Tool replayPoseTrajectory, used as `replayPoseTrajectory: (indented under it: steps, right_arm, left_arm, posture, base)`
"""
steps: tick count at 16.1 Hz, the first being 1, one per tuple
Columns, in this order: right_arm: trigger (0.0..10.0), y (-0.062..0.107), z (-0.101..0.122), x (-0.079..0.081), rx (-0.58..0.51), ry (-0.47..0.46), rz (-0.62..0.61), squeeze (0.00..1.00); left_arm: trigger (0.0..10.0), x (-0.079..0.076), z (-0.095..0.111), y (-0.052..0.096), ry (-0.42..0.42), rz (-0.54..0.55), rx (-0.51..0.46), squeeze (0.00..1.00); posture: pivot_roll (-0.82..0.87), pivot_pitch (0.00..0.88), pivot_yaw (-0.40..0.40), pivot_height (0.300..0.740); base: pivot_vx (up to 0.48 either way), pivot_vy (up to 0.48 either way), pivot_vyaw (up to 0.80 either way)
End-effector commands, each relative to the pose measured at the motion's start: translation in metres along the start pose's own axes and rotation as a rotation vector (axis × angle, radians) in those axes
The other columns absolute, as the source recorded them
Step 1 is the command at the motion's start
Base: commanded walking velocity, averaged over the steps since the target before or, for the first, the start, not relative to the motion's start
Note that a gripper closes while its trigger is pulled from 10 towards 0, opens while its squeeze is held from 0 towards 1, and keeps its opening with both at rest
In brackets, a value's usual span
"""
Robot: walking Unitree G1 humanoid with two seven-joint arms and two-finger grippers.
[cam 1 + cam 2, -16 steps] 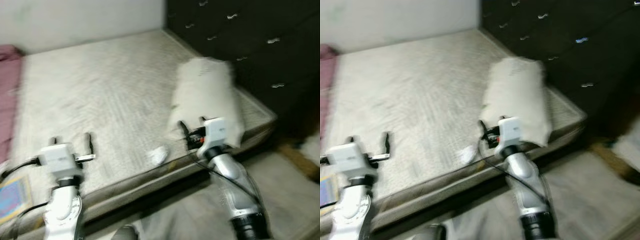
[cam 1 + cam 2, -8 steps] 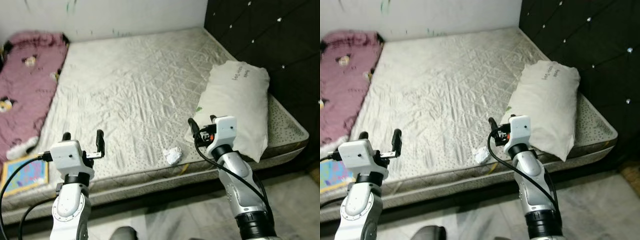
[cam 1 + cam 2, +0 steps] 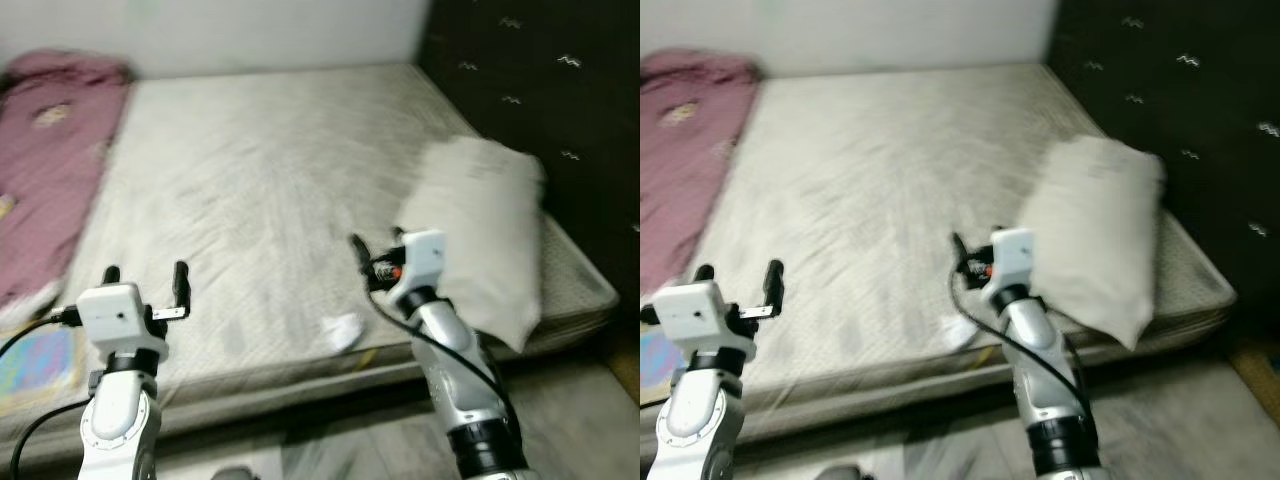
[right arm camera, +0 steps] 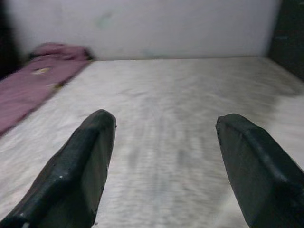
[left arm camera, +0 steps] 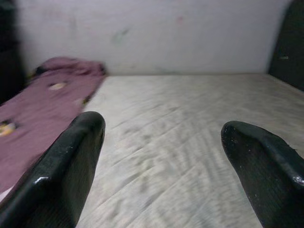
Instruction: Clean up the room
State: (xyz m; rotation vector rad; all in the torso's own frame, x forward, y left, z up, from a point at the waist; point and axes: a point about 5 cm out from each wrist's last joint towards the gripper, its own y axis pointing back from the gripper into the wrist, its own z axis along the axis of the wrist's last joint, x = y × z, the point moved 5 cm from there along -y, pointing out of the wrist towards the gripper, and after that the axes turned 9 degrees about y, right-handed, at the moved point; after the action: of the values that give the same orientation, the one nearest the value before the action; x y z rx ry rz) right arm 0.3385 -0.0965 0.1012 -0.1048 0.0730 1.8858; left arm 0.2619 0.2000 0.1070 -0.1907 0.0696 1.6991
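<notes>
You see a white crumpled paper (image 3: 343,331) at the mattress's (image 3: 250,190) near edge. A white pillow (image 3: 480,235) lies flat along its right edge.

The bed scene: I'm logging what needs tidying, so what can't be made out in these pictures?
- White scrap near the mattress edge: motion blur in the eye views, so I cannot tell what it is.
- Pillow print: smeared by the same blur.
- Colourful flat item: cut off by the left eye view's edge and by the left arm.
- Pink blanket: cut off by the picture edge; its pattern is blurred.
- Under the bed: in shadow.
</notes>
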Motion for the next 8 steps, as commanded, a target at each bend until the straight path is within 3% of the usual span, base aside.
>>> replayPoseTrajectory:
  steps: [1, 2, 4, 6, 7, 8]
  right_arm:
    - [10.0, 0.006, -0.007, -0.016, 0.026, 0.008, -0.044, 0.0]
    - [10.0, 0.006, -0.007, -0.016, 0.026, 0.009, -0.042, 0.0]
    - [10.0, 0.005, -0.007, -0.017, 0.027, 0.004, -0.046, 0.0]
    - [10.0, 0.005, -0.007, -0.018, 0.03, 0.004, -0.047, 0.0]
    - [10.0, 0.005, -0.007, -0.017, 0.031, 0.021, -0.041, 0.0]
    - [10.0, 0.005, -0.007, -0.016, 0.028, 0.023, -0.037, 0.0]
  left_arm:
    - [10.0, -0.011, 0.002, -0.001, 0.02, -0.029, -0.013, 0.0]
    - [10.0, -0.011, 0.002, -0.001, 0.019, -0.028, -0.013, 0.0]
    - [10.0, -0.008, -0.007, -0.002, -0.03, -0.002, 0.033, 0.0]
    - [10.0, -0.009, -0.006, -0.002, -0.011, -0.006, 0.027, 0.0]
    - [10.0, -0.005, -0.009, -0.002, -0.076, 0.026, 0.053, 0.0]
    - [10.0, -0.002, -0.011, -0.002, -0.088, 0.045, 0.064, 0.0]
  posture:
    - [-0.01, 0.034, -0.009, 0.74]
    - [-0.01, 0.033, -0.008, 0.74]
    - [-0.01, 0.033, -0.008, 0.74]
    - [0.0, 0.03, -0.012, 0.74]
    - [0.0, 0.03, -0.011, 0.74]
    - [0.0, 0.029, -0.012, 0.74]
  base:
    - [0.48, 0.0, 0.0]
    - [0.48, 0.0, 0.0]
    - [0.0, 0.0, 0.0]
    - [0.0, 0.0, 0.0]
    - [0.0, 0.0, 0.0]
    - [0.0, 0.0, 0.69]
